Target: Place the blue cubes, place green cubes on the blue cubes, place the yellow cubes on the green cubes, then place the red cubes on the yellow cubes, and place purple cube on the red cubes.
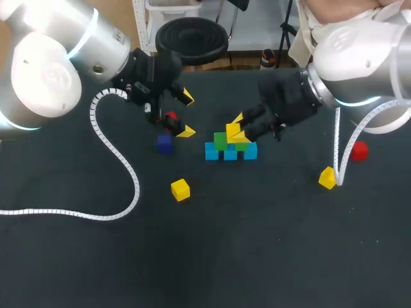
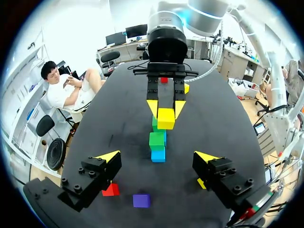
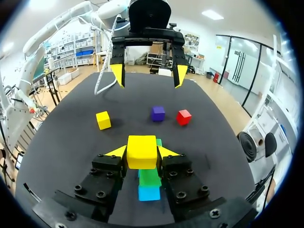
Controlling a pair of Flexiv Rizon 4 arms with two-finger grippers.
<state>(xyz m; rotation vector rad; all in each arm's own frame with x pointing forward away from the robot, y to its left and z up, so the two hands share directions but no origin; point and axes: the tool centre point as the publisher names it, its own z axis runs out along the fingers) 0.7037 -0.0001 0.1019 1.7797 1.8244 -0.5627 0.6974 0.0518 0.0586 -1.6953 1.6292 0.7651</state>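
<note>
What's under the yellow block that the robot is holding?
A green cube on a blue cube. The yellow cube and right gripper hide anything else below.

My right fingers, closed on the held yellow cube, sit right over the green cubes and blue cubes, and that stack bars any low pass across the middle of the tabletop. My left fingers hang spread just beside it, that side crowded by the red cube and purple cube lying below them. Nearer me the tabletop lies open save for a loose yellow cube, the white cable looping across the left, and another yellow cube and second red cube at the right.
</note>
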